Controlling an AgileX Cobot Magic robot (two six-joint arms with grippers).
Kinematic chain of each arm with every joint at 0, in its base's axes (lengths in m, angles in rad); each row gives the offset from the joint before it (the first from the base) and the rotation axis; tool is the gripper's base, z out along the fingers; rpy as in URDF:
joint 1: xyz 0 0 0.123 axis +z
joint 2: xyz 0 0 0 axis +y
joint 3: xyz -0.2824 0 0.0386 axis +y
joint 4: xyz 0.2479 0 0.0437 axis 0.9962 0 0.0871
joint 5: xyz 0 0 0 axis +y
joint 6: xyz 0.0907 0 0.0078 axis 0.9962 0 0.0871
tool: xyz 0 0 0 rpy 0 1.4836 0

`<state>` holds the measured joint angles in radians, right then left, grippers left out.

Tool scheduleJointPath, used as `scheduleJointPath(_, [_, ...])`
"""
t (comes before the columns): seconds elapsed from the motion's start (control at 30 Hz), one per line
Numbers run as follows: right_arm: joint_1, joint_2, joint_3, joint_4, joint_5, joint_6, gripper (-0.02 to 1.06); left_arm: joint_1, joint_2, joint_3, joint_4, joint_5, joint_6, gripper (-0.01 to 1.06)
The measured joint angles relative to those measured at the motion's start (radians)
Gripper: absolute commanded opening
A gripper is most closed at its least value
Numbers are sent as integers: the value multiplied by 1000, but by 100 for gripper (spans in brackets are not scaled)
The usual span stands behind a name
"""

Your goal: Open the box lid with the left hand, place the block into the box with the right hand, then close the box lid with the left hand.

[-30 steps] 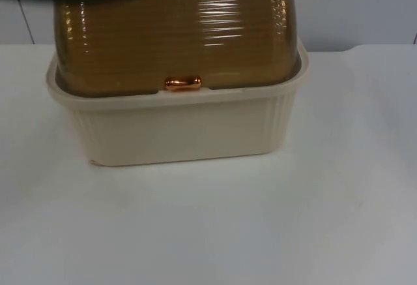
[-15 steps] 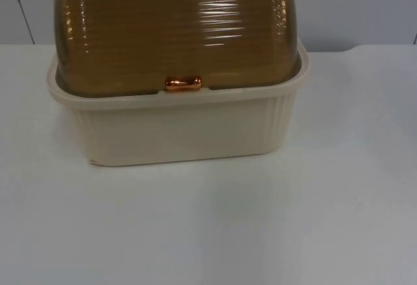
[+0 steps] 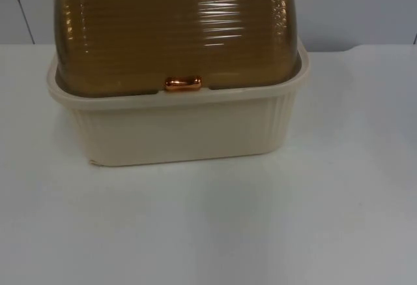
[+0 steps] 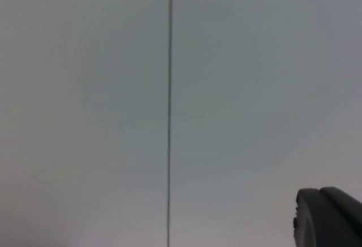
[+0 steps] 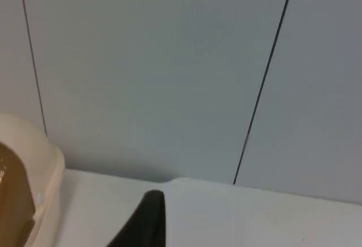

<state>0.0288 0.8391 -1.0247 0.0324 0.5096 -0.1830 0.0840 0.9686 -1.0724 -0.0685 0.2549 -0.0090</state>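
Observation:
A cream ribbed box (image 3: 176,132) stands at the back middle of the table in the top view. Its amber see-through domed lid (image 3: 176,30) is down on the rim, with a small copper handle (image 3: 182,83) at the front edge. One black fingertip (image 4: 328,216) of my left gripper is raised before the grey wall, away from the box. A black fingertip (image 5: 148,221) of my right gripper hangs over the table to the right of the box's cream corner (image 5: 48,168), apart from it.
White table top (image 3: 260,233) spreads in front of and to both sides of the box. The grey partition wall (image 3: 358,4) with dark vertical seams (image 4: 169,111) closes off the back.
A dark part of the left arm that crossed the lid's upper left one second ago has gone from the top view. The box and lid have not moved.

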Motion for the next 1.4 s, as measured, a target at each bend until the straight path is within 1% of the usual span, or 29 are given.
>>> scheduleJointPath(0.07, [0, 0, 5, 0, 23, 8, 105, -2, 10, 0, -2, 13, 0, 0])
scheduleJointPath(0.27, [0, 0, 9, 0, 34, 11, 105, -18, 53, 0, -18, 38, 9, 0])
scheduleJointPath(0.4, [0, 0, 9, 0, 34, 11, 105, -85, 101, 0, -25, 54, 107, 0])
scheduleJointPath(0.43, [0, 0, 9, 0, 34, 11, 105, -85, 101, 0, -25, 54, 107, 0])
scheduleJointPath(0.53, [0, 0, 9, 0, 34, 11, 105, -120, 126, 0, -31, 54, 149, 0])
scheduleJointPath(0.57, [0, 0, 9, 0, 34, 11, 105, -128, 128, 0, -35, 54, 158, 1])
scheduleJointPath(0.6, [0, 0, 9, 0, 34, 11, 105, -128, 128, 0, -35, 54, 158, 5])
scheduleJointPath(0.63, [0, 0, 9, 0, 34, 11, 105, -131, 130, 0, -38, 56, 172, 5])
scheduleJointPath(0.67, [0, 0, 9, 0, 34, 11, 105, -131, 130, 0, -40, 56, 186, 13])
scheduleJointPath(0.7, [0, 0, 9, 0, 34, 11, 105, -131, 130, 0, -40, 56, 198, 27])
scheduleJointPath(0.73, [0, 0, 9, 0, 34, 11, 105, -131, 130, 0, -40, 56, 198, 61])
scheduleJointPath(0.77, [0, 0, 9, 0, 34, 11, 105, -131, 130, 0, -40, 54, 204, 61])
scheduleJointPath(0.83, [0, 0, 9, 0, 34, 11, 105, -131, 130, 0, -53, 36, 211, 104])
scheduleJointPath(0.9, [0, 0, 9, 0, 34, 11, 105, -131, 130, 0, -65, 5, 211, 103])
scheduleJointPath(1.1, [0, 0, 9, 0, 34, 11, 105, -131, 130, 0, -68, -23, 211, 103])
scheduleJointPath(1.17, [0, 0, 9, 0, 34, 14, 105, -131, 130, 0, -68, -51, 211, 103])
scheduleJointPath(1.23, [0, 0, 9, 0, 34, 28, 105, -131, 126, 0, -68, -56, 211, 103])
scheduleJointPath(1.33, [0, 0, 9, 0, 43, 89, 105, -131, 108, 0, -68, -52, 211, 103])
scheduleJointPath(1.4, [0, 0, 9, 0, 50, 113, 105, -131, 94, 0, -68, -52, 183, 103])
